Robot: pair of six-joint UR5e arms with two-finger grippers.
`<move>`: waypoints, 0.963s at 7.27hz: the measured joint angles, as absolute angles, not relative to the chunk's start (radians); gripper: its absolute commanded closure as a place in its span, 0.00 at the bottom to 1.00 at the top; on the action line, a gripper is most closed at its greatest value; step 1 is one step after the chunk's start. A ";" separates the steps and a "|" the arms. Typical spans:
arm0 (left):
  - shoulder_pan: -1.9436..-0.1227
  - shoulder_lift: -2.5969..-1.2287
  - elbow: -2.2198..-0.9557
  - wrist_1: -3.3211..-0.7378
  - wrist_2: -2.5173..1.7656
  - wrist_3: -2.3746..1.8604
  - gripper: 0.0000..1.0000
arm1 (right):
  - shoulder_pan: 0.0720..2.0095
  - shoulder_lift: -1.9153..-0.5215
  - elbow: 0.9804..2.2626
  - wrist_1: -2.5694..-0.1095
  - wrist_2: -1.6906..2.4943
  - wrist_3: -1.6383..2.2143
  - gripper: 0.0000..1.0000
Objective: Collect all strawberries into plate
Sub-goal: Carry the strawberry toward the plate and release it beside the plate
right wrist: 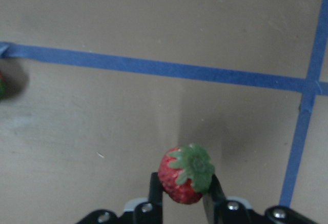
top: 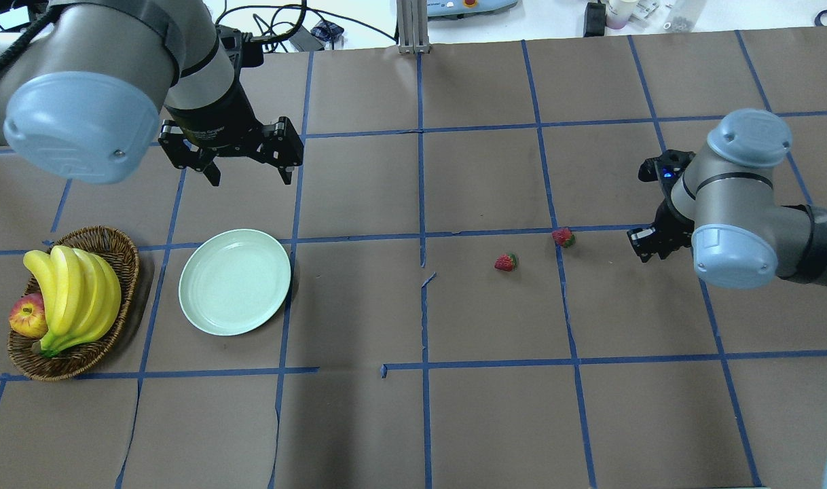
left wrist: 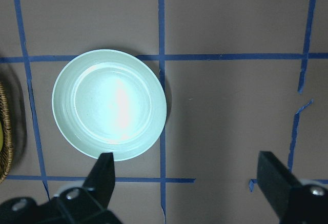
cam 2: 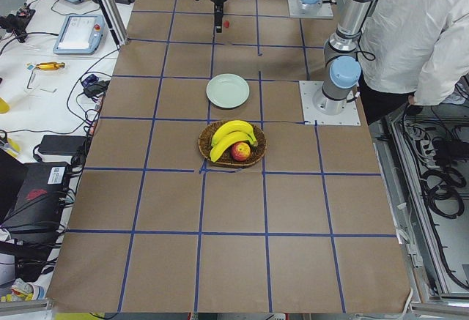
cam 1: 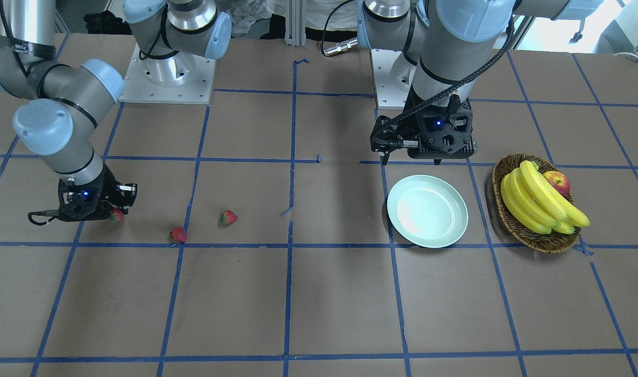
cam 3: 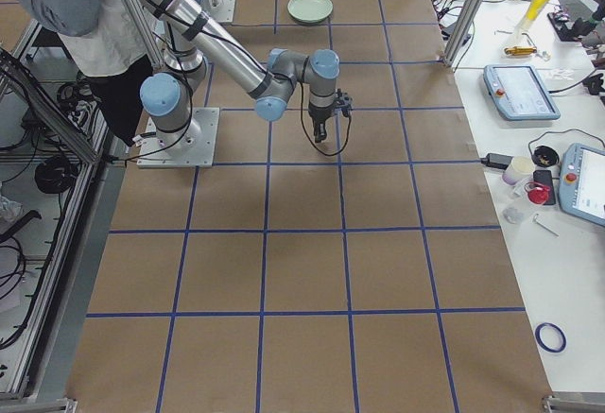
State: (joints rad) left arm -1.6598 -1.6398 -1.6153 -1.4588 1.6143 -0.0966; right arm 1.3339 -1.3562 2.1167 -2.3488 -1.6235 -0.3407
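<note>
My right gripper (cam 1: 114, 214) is shut on a small red strawberry (right wrist: 185, 180) with a green cap, held low over the brown table; the arm hides this berry in the overhead view. Two more strawberries (cam 1: 178, 234) (cam 1: 228, 217) lie loose on the table beside it, seen from overhead as the strawberry (top: 563, 237) and the strawberry (top: 506, 262). The pale mint plate (top: 235, 281) lies empty on the robot's left side. My left gripper (top: 250, 178) hangs open above the table just beyond the plate (left wrist: 109, 104), holding nothing.
A brown wicker basket (top: 74, 363) with bananas (top: 74, 292) and a red-yellow apple (top: 26, 318) stands next to the plate, on its outer side. Blue tape lines grid the table. A person in white (cam 2: 418, 34) stands behind the robot bases.
</note>
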 measured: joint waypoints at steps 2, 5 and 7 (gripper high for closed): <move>-1.660 -1.640 -1.616 -1.459 1.614 -0.098 0.00 | 1.543 -1.358 2.092 -2.344 -1.628 -0.054 1.00; -1.661 -1.640 -1.616 -1.459 1.613 -0.098 0.00 | 1.869 -1.335 1.994 -2.289 -1.579 0.433 1.00; -1.661 -1.640 -1.615 -1.459 1.614 -0.099 0.00 | 2.017 -1.241 1.875 -2.274 -1.523 0.664 0.74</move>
State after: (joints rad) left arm -1.6613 -1.6399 -1.6154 -1.4588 1.6137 -0.0988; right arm 2.0173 -1.2413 1.8752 -2.2743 -1.5233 0.6636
